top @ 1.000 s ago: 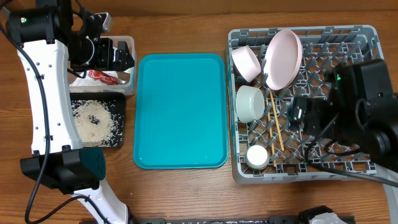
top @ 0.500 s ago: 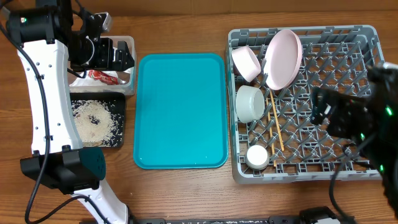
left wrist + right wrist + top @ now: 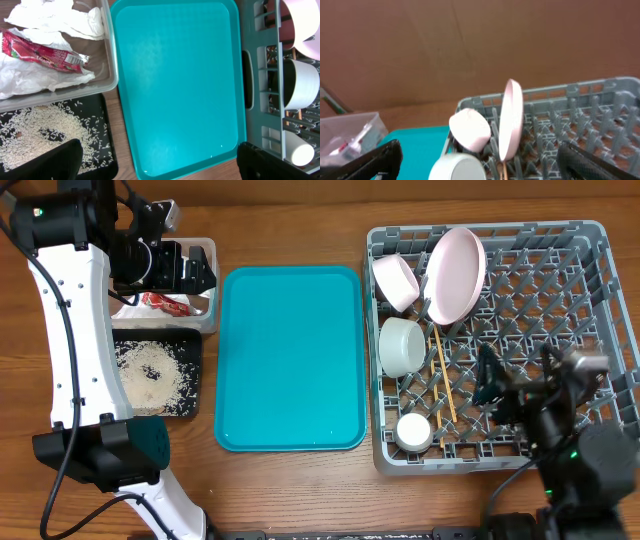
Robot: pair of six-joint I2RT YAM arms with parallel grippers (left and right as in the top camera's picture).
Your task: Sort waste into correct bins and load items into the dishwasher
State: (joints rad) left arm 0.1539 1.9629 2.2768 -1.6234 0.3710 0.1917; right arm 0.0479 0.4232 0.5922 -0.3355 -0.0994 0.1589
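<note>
The grey dish rack (image 3: pixel 585 240) holds the white-pink plate (image 3: pixel 455 275) upright, two pale bowls (image 3: pixel 397 282) (image 3: pixel 403 345), the white cup (image 3: pixel 413 431) and the chopsticks (image 3: pixel 443 375). The clear tub (image 3: pixel 207 250) holds the white napkin (image 3: pixel 50 17) and the red wrapper (image 3: pixel 42 52). The black tray (image 3: pixel 192 385) holds rice crumbs (image 3: pixel 150 370). My left gripper (image 3: pixel 185 270) is open and empty above the tub. My right gripper (image 3: pixel 515 385) is open and empty over the rack's front right. It faces the plate (image 3: pixel 511 120) and bowls (image 3: pixel 470 131).
The teal serving tray (image 3: pixel 290 360) lies bare between the bins and the rack. The left arm's white link runs down the table's left edge. The right arm's body hangs over the rack's front right corner.
The right arm has turned its gripper above the rack's right side. The left arm and all objects have stayed put.
</note>
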